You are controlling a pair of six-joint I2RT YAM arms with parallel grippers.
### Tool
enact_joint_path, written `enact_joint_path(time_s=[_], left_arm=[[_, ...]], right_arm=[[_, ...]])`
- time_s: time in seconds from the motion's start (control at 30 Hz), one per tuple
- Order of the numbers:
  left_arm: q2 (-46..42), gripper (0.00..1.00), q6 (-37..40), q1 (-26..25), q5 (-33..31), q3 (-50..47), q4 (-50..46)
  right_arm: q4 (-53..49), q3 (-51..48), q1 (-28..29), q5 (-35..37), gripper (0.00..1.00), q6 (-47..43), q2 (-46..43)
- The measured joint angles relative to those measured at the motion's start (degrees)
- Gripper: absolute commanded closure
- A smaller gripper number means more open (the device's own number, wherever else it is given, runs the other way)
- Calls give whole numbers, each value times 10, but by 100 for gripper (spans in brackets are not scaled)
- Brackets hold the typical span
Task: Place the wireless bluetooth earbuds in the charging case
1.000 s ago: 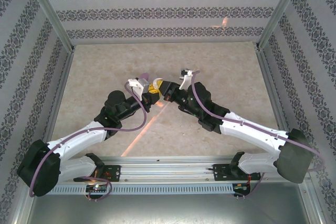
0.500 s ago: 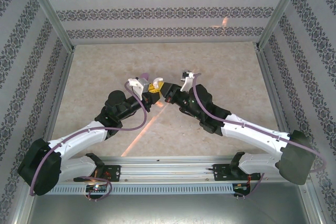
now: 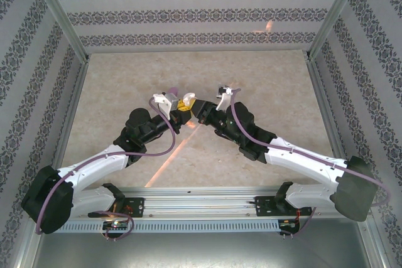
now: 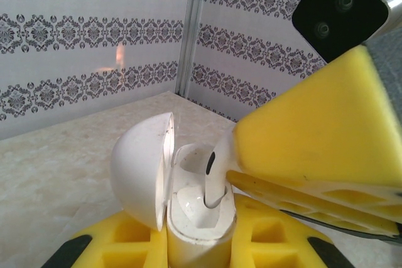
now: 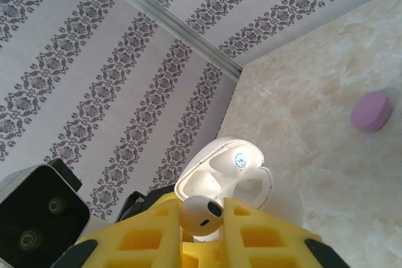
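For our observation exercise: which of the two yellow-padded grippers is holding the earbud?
The right gripper: its pads pinch the white earbud at the open charging case, whereas the left gripper clamps the case itself.

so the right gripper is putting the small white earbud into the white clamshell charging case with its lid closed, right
No: the lid is open, tipped back off the white clamshell charging case, as the left wrist view shows. The right gripper does hold the small white earbud at its well.
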Motion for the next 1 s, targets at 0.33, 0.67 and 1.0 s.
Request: enact_joint_path(time_s=[0.33,0.67,1.0], left_arm=[[0,93,0,0,-4,3,0],[0,93,0,0,-7,13,1],[-1,93,-2,0,-8,14,1]], right_arm=[[-42,21,0,0,69,-8,0],[-98,65,0,-1,61,-15,4],[-170,115,-1,-13,51,-10,13]])
